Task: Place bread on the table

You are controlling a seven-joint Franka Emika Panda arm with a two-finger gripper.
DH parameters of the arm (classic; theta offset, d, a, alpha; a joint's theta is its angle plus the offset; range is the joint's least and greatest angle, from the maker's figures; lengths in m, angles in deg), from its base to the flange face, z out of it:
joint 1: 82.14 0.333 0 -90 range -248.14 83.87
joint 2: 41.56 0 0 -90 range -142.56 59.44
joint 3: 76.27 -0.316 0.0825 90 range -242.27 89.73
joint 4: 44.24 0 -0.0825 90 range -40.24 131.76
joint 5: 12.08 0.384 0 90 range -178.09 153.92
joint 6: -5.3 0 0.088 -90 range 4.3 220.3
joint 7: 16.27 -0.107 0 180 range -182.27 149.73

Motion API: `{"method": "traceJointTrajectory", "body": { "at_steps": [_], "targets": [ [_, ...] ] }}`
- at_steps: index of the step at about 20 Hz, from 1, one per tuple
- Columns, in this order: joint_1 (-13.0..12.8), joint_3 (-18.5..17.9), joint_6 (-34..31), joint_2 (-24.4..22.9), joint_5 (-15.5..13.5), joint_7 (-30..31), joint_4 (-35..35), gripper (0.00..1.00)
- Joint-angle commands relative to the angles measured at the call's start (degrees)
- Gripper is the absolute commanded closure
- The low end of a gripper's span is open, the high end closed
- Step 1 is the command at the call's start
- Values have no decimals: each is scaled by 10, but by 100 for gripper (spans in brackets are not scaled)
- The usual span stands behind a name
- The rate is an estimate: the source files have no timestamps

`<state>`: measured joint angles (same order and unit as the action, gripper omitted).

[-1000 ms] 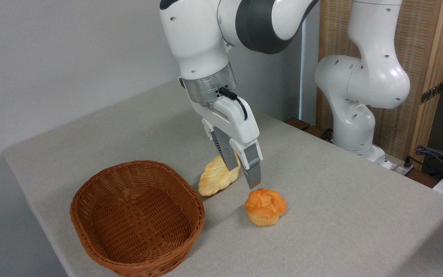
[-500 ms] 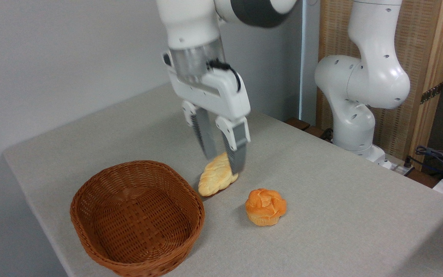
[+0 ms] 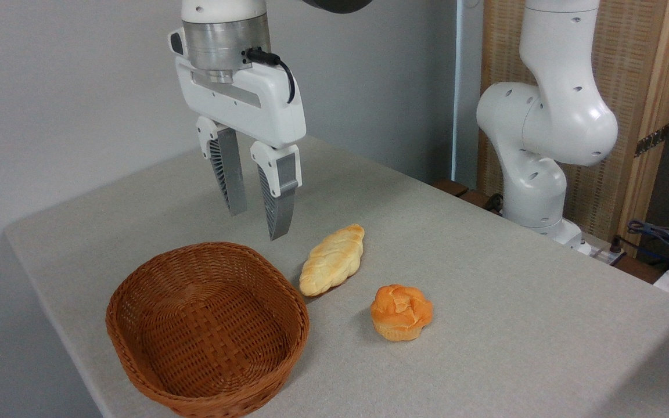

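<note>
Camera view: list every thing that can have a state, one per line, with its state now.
gripper: open, empty, raised above the table behind the basket.
bread: upright on the table, free of the gripper.
braided loaf: lying on the table, apart from the bread.
basket: upright, nothing inside.
table: bears the basket, the loaf and the bread.

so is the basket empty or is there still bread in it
Empty. The basket shows only its bare woven floor, while the bun and the braided loaf both lie outside it on the table.
</note>
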<state>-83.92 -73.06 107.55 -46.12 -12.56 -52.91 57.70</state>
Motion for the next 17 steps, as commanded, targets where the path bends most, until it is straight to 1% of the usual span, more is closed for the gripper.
{"method": "traceJointTrajectory", "body": {
  "at_steps": [1, 2, 3, 5, 8, 9, 11, 12, 14, 17],
  "targets": [
    [-9, -9, -56, 5, -5, 7, -34, 0],
    [-9, -9, -67, 9, -5, 7, -45, 0],
    [-9, -10, -86, 27, -6, 7, -69, 0],
    [-9, -11, -107, 46, -6, 7, -106, 0],
    [-9, -14, -115, 46, -8, 7, -111, 0],
    [-9, -28, -115, 43, -10, 5, -111, 0],
    [-26, -45, -115, 40, -10, -5, -111, 0],
    [-28, -53, -115, 40, -10, -11, -111, 0],
    [-32, -55, -115, 38, -10, -13, -111, 0],
    [-32, -55, -115, 39, -10, -12, -111, 0]
  ]
}}
